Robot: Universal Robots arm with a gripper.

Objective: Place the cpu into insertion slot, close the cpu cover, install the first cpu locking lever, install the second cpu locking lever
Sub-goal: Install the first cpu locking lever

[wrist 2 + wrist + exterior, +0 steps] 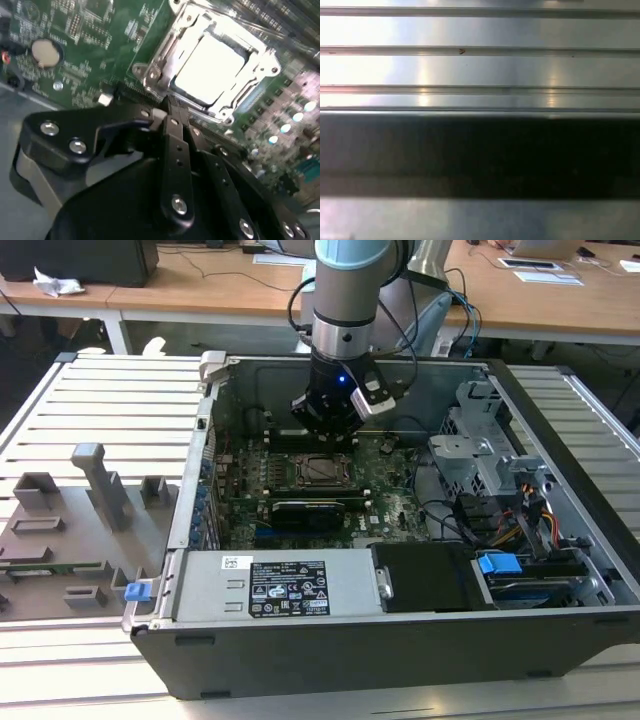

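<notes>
Green circuit board [390, 502] covers the floor of the open computer case [560, 570], which lies on its side on a ribbed metal table [110, 400]. The robot arm [350, 300] reaches down into the case from above, and its gripper [325, 425] hangs just above the far edge of the insertion slot [322, 470] in the exterior view.

In the second wrist view, the cpu [212, 62] sits flat inside the insertion slot [150, 75], its metal top glaring bright under the light. The cpu cover [255, 45] lies folded down around the chip, framing it on all sides with the centre cut-out exposing the chip top. The black gripper fingers [175, 130] are drawn together with no visible gap and nothing between them; their tip is just beside the near edge of the cover, and contact with it cannot be confirmed.

A round silver coin battery [45, 50] sits on the board, well apart from the socket. In the exterior view, a long black expansion card [312, 510] lies just in front of the socket, a silver power supply [270, 585] occupies the near wall, and a blue clip [498, 563] sits towards the exterior view's right. Grey plastic fixtures [70, 520] stand on the table at the exterior view's left.
</notes>
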